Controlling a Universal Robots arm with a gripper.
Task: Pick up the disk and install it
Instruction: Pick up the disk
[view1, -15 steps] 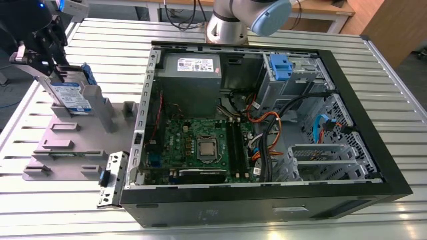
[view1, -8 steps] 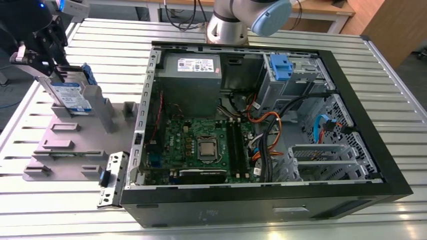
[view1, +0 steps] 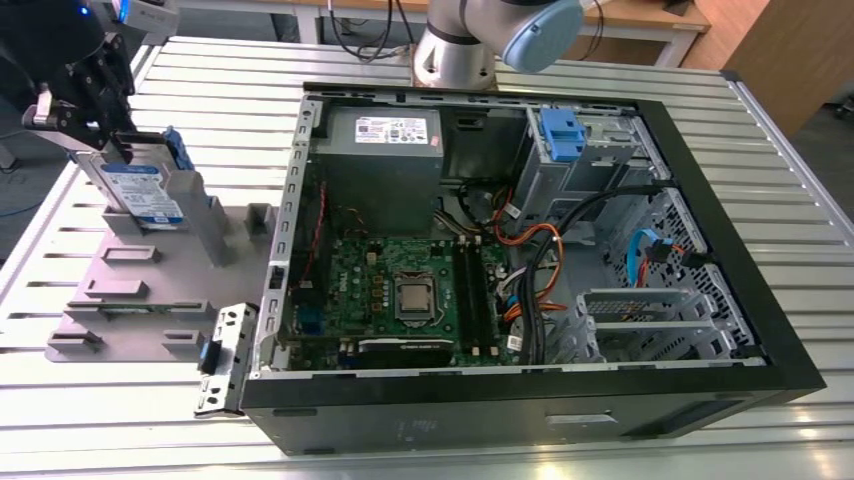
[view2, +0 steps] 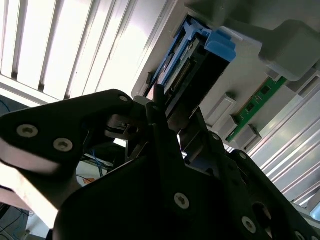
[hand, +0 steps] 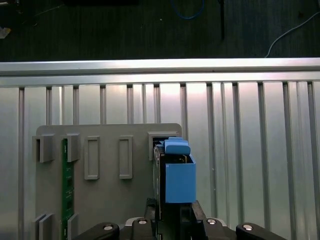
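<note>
Exterior view: The hand (view1: 100, 135) is hanging at the upper left of the frame, directly over the top edge of the disk (view1: 144, 195). The disk is standing upright on its edge in a slot of the grey fixture plate (view1: 127, 290), its blue-and-white label facing the camera and its blue carrier running along the far side. The plate is lying on the slatted bench (view1: 781, 190), just beside the open computer case (view1: 534, 410), which is occupying the centre and right of the frame. Inside the case, the motherboard (view1: 400, 285) is lying low at centre, the grey power-supply box (view1: 380, 140) is sitting above it, and a second blue carrier (view1: 561, 135) is sitting in the bay at upper right. The arm (view1: 467, 45) is rising at top centre.

Second wrist view: The black hand (view2: 175, 115) is reaching from the lower half of the frame towards the near end of the disk (view2: 192, 70), which is sitting in the fixture plate (view2: 240, 60) at upper centre. A green circuit board (view2: 255, 102) is resting in the plate at centre right.

First wrist view: The disk (hand: 177, 175) is appearing edge-on at lower centre, in the fixture plate (hand: 105, 200), with the hand (hand: 172, 217) meeting it at the bottom edge. The green circuit board (hand: 65, 190) is lying at lower left. I cannot tell whether the hand is spread or clamping.
</note>
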